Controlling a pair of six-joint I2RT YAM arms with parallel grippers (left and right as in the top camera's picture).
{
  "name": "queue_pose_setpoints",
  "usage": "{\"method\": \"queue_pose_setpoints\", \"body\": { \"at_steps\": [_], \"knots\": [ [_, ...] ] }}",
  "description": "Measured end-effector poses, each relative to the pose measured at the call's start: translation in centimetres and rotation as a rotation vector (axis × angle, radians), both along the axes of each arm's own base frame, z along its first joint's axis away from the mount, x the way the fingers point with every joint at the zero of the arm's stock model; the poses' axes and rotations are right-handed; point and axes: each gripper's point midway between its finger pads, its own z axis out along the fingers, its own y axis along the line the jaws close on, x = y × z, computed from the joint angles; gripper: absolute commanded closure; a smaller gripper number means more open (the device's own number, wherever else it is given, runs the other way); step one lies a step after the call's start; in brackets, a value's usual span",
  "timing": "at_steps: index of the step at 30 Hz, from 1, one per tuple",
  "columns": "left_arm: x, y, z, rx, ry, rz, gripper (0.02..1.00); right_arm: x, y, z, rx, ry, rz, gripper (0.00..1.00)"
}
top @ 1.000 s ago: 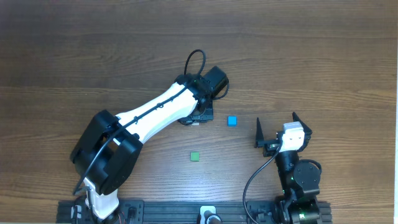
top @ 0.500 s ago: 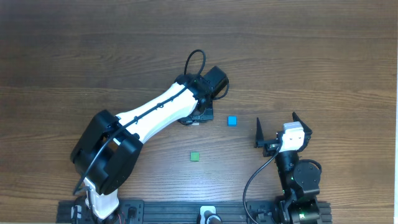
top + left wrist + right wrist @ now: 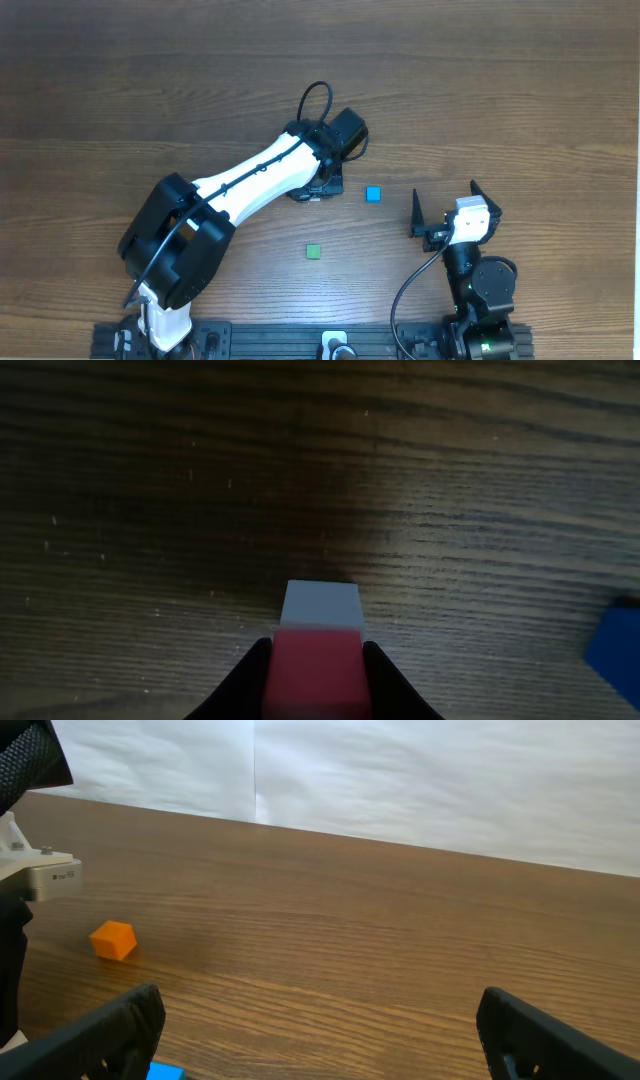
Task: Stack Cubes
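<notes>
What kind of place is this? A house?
Probably a robot lab bench, not a house: a left arm and right arm stand at a wooden table, with a blue cube and green cube to practise on.

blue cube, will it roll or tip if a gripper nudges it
Probably not: the blue cube sits flat on the wooden table, so a nudge should slide it. Its small size suggests it is light, and its flat faces likely grip squarely.

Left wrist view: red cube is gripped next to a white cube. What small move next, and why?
Probably ease the left gripper slightly lower before any release: its red cube looks lined up over the white cube, but contact between them cannot be told.
</notes>
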Motion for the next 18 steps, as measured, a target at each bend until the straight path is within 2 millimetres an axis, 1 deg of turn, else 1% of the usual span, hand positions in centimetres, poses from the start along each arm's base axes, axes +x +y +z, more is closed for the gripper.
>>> {"method": "queue_pose_setpoints", "body": {
  "at_steps": [18],
  "knots": [
    [0.31, -0.28, 0.03, -0.011, -0.013, 0.000, 0.910, 0.00, 0.00, 0.00, 0.000, 0.000, 0.000, 0.009]
  ]
}}
